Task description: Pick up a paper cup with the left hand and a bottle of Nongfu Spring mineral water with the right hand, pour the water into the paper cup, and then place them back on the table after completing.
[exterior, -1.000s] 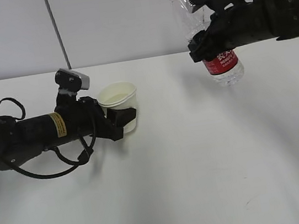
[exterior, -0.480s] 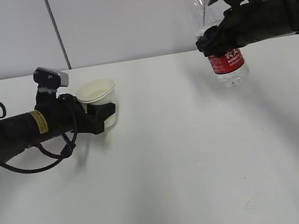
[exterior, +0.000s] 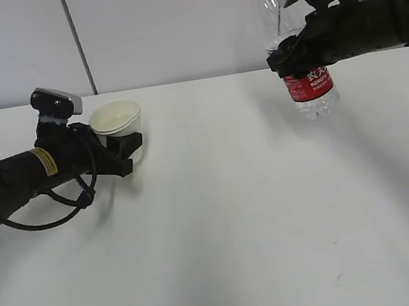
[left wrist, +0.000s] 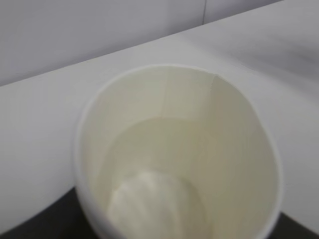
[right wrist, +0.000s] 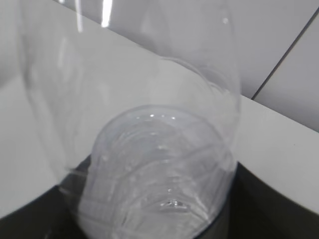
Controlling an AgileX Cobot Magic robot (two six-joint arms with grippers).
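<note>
My left gripper (exterior: 129, 146) is shut on a cream paper cup (exterior: 117, 120) and holds it at the far left, low over the white table (exterior: 236, 217). The left wrist view looks straight down into the cup (left wrist: 174, 159), which holds some clear water (left wrist: 159, 199). My right gripper (exterior: 288, 56) is shut on a clear water bottle (exterior: 308, 85) with a red label and a red neck ring. It holds the bottle almost upright, high at the upper right. The bottle fills the right wrist view (right wrist: 159, 164). In the wrist views both pairs of fingertips are mostly hidden behind what they hold.
A pale wall with a vertical dark seam (exterior: 77, 41) stands behind the table's far edge. A black cable (exterior: 53, 216) loops under the left arm. White tabletop stretches between the two arms and toward the front.
My left arm has drawn the cup further left and a little back. My right arm has lifted the bottle to nearly upright and moved it slightly right, then held it there.
</note>
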